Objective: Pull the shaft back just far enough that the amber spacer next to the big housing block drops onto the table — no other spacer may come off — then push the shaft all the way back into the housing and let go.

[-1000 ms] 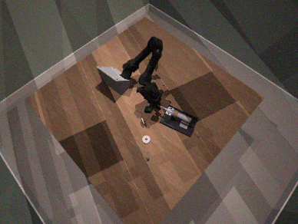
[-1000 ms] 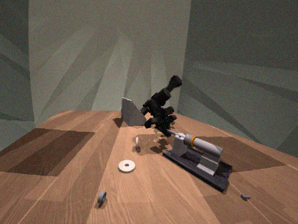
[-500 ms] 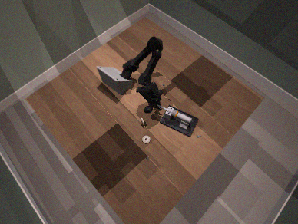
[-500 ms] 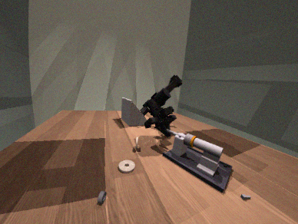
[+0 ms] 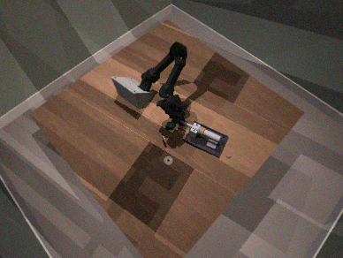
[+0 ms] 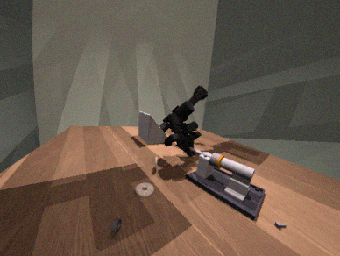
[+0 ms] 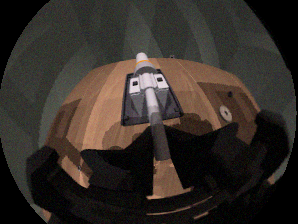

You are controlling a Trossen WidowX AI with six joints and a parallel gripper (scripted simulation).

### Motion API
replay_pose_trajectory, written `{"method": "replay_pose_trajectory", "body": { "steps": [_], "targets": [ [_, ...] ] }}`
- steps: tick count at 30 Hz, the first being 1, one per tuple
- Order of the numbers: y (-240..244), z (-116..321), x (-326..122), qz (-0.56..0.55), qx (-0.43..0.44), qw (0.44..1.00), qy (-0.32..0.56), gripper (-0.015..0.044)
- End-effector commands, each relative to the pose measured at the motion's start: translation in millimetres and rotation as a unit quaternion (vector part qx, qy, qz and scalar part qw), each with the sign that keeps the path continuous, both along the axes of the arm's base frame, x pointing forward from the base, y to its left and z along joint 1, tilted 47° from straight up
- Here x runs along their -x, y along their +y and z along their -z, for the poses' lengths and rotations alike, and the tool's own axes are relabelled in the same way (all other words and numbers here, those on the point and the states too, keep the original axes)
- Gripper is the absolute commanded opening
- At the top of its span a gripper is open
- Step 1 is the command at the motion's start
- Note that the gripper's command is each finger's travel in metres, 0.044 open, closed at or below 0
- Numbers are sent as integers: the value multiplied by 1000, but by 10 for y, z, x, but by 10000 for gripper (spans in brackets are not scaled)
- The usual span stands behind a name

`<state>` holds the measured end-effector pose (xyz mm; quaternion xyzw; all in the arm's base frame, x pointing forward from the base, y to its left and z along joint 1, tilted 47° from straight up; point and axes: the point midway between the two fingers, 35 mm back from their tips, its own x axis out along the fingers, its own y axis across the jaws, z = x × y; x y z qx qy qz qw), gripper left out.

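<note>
Smooth, stiff shaft (image 5: 188, 125) (image 6: 197, 152) (image 7: 152, 104) — likely slippery — is held by its free end in the tool (image 5: 180, 122) (image 6: 191, 152) (image 7: 156, 127), center frame.

Worktop (image 5: 247, 177) (image 6: 66, 153) (image 7: 195, 90): wood, plank grain, matt. Shaft (image 5: 187, 125) (image 6: 197, 152) (image 7: 153, 105): smooth, metal-look. Base tray (image 5: 201, 147) (image 6: 219, 191) (image 7: 131, 119): dk matt, plastic-look. Flat washer (image 5: 168, 160) (image 6: 145, 191) (image 7: 223, 111): smooth, matt.

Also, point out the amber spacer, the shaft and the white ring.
Amber spacer (image 5: 203, 131) (image 6: 220, 161): top and exterior, its band.
Shaft (image 7: 152, 104): wrist, its bare length.
White ring (image 5: 164, 161) (image 6: 139, 190) (image 7: 223, 114): all views, its flat face.
</note>
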<state>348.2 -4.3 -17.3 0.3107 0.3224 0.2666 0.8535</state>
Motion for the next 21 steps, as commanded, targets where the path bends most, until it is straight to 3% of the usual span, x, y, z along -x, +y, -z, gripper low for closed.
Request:
{"method": "replay_pose_trajectory", "body": {
  "steps": [1, 21],
  "targets": [
    [4, -4, 10, -2, -1, 1000, -1, 0],
    [0, 0, 30, -2, -1, 1000, -1, 0]
  ]
}}
